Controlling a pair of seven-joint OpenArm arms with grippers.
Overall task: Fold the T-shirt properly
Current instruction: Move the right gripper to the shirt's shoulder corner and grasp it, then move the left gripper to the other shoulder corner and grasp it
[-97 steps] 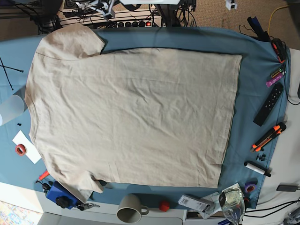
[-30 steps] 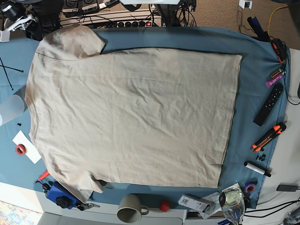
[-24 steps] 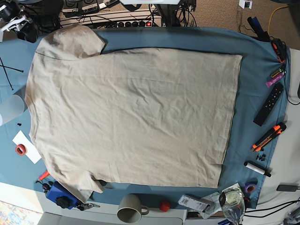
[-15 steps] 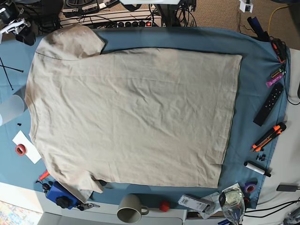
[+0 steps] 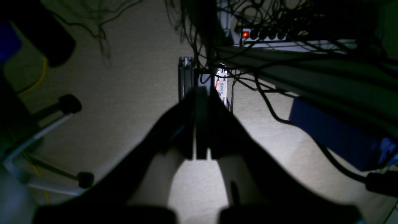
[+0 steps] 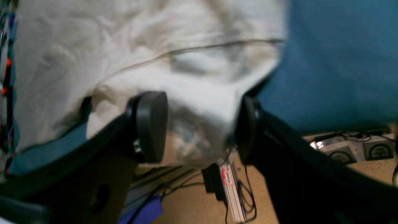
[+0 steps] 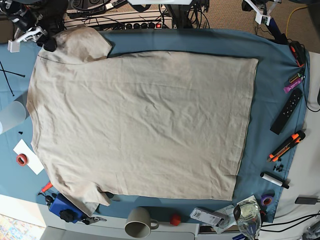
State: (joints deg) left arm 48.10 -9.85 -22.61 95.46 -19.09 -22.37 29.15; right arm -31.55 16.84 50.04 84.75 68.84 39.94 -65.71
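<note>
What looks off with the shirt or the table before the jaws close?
Nothing is damaged or spilled. The T-shirt lies flat, lightly wrinkled. Its far sleeve hangs past the tablecloth edge, framed by the open right gripper. Tools and a mug crowd the edges.

text: none legible | white tag (image 5: 221, 87): red marks, blurred | white strip (image 6: 228, 177): red print, unreadable

Base looks straight down; right wrist shares the T-shirt (image 7: 140, 125) sleeve closely; left wrist faces floor.
</note>
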